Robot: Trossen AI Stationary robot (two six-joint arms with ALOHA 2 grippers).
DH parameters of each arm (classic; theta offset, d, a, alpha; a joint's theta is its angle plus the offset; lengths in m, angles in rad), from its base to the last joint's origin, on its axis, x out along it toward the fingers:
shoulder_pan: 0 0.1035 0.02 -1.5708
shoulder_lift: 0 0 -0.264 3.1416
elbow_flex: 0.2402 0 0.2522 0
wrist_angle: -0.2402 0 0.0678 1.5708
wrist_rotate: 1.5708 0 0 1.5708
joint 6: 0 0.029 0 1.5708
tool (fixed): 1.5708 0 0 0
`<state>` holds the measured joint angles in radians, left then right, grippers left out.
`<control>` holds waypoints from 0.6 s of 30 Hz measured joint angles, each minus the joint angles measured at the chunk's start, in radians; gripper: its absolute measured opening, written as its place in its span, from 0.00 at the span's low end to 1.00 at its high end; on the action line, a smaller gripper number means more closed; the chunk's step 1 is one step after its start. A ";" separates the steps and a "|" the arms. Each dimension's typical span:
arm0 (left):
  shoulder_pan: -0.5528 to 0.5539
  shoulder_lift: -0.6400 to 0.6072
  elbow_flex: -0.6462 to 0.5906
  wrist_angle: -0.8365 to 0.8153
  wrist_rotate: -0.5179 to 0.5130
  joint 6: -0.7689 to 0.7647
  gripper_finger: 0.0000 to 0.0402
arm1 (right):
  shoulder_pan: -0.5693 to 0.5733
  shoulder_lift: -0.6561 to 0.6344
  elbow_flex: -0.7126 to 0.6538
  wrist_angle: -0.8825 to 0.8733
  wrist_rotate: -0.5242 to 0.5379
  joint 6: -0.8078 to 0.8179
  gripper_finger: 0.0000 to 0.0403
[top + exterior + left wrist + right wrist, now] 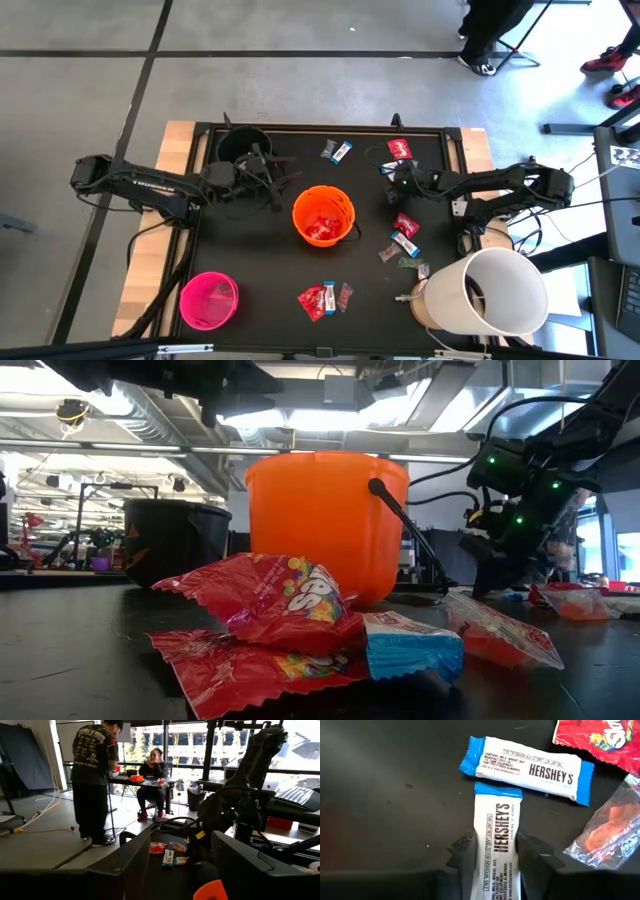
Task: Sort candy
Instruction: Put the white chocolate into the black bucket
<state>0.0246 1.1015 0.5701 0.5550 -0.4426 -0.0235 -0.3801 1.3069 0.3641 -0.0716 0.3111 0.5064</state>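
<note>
Because our right gripper straddles only one end of a blue-and-white bar, jaws narrowing against its edges, we judge it could swivel or slip out on lifting, nudging the second bar lying just past its far end. Our left gripper hangs open by the black bucket.

Four cameras: one overhead, one at table level, one on each wrist.
High view looks straight down; low view sits close in front of the orange bucket, which both share; right wrist hovers close above candy.
</note>
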 joint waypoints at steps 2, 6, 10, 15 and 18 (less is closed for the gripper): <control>0.000 0.000 0.000 -0.011 -0.015 0.000 0.51 | 0.000 0.000 0.001 0.008 0.000 -0.014 0.23; 0.001 0.000 0.000 -0.047 -0.020 0.000 0.51 | 0.000 -0.003 0.002 0.040 -0.022 -0.007 0.13; 0.001 0.000 0.000 -0.089 -0.011 -0.007 0.51 | 0.002 -0.007 -0.001 0.122 -0.108 -0.019 0.09; -0.006 0.000 0.000 -0.101 -0.010 -0.077 0.51 | 0.002 -0.009 -0.001 0.222 -0.122 -0.100 0.07; -0.006 0.000 0.000 -0.101 -0.012 -0.098 0.51 | 0.001 -0.009 -0.001 0.278 -0.148 -0.160 0.04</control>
<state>0.0181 1.1019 0.5697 0.4538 -0.4545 -0.1211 -0.3790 1.2984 0.3630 0.2061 0.1632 0.3463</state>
